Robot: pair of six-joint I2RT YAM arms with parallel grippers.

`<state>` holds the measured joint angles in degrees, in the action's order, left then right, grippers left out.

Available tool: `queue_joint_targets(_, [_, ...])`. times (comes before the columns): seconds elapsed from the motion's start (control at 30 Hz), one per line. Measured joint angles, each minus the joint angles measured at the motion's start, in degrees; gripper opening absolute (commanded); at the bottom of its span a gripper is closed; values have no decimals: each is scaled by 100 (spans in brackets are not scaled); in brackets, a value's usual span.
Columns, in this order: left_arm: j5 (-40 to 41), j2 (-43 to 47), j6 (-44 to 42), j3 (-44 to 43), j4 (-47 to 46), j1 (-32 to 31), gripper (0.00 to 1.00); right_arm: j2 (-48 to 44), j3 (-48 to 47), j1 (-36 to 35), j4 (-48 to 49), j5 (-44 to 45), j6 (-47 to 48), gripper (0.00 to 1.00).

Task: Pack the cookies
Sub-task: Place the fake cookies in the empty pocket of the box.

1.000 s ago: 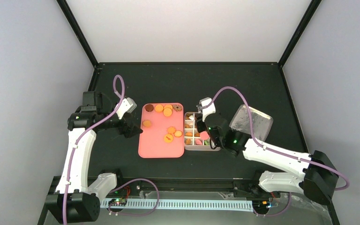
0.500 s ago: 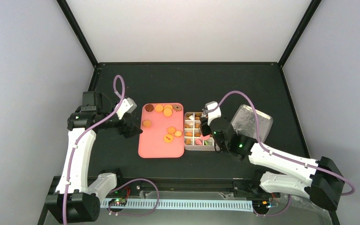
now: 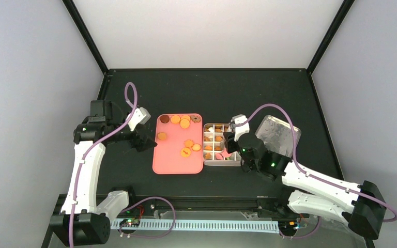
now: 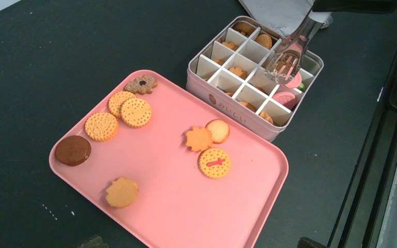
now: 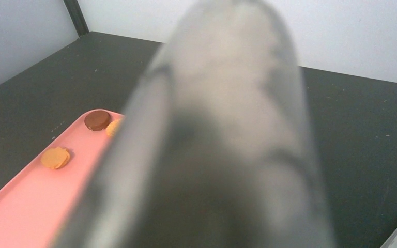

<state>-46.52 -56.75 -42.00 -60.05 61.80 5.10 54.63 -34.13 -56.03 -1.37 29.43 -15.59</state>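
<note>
Spread well apart, my left fingers [image 3: 146, 142] sit just beside the left rim of the pink rectangular plastic tray [image 4: 186, 206]; only their dark tips show in the wrist view. Nine cookies [image 4: 136, 112] lie scattered on the tray, mostly orange, one dark brown. Touching its right edge stands the pale square tin box [image 4: 227, 106] with a white divider grid, and more cookies, orange and pink, are in its compartments. Metal tongs [image 4: 289, 49] hang over a compartment on the box's right side, beside the pink ones. My right fingers [image 3: 232, 140] pinch the tongs, whose blurred handle fills that wrist view. A silvery lid [image 3: 278, 135] rests on the black worktop [image 3: 212, 93] to the right.
</note>
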Motion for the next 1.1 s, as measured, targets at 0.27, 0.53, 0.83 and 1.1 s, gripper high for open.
queue_joint_targets(0.27, [0,0,0,-79,55,0,99,-103,15,0,-13,44,9,22])
queue_joint_targets(0.53, [0,0,0,-90,79,0,98,-560,48,-15,-433,525,140,18])
queue_joint_targets(0.83, [-2,0,-4,-90,81,0,99,-702,90,-15,-922,964,105,22])
queue_joint_targets(1.1, [-2,0,-7,-90,81,0,99,-557,-107,-35,-734,645,175,26])
